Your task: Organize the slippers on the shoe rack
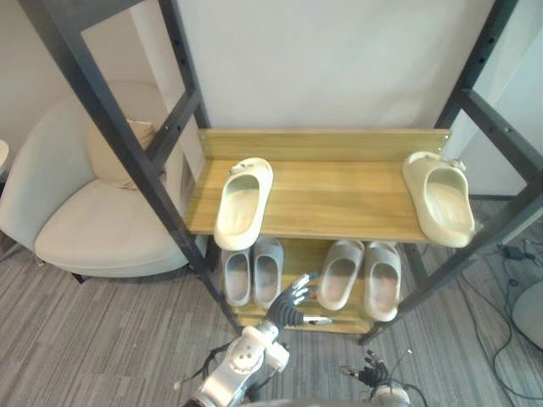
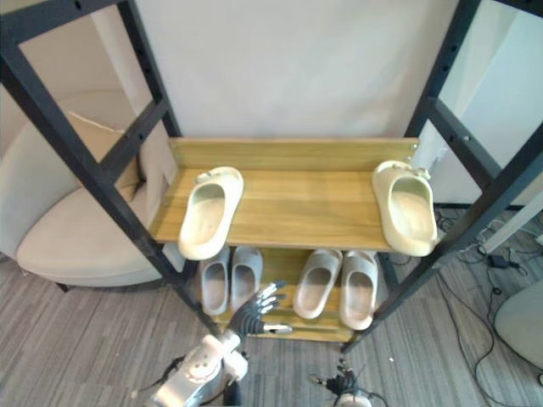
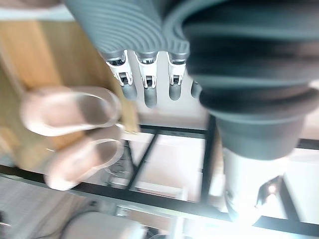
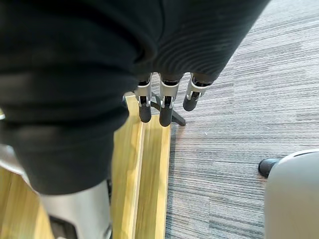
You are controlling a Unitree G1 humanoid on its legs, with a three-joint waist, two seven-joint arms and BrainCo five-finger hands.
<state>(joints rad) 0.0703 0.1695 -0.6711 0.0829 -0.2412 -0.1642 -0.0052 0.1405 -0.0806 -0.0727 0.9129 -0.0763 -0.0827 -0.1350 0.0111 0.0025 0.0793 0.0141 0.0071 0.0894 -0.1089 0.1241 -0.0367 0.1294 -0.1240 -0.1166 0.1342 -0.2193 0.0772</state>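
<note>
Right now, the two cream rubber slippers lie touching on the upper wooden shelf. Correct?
No, they lie far apart: the left cream rubber slipper at one end of the upper wooden shelf, the right cream rubber slipper at the other, per the left eye view.

Left cream slipper (image 1: 242,203) and right cream slipper (image 1: 441,197), soles down, well apart on upper shelf (image 1: 339,199).

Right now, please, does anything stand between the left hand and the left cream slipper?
Nothing visible does: the left hand hangs open before the lower shelf, and the left cream slipper overhangs the front edge of the upper shelf.
</note>
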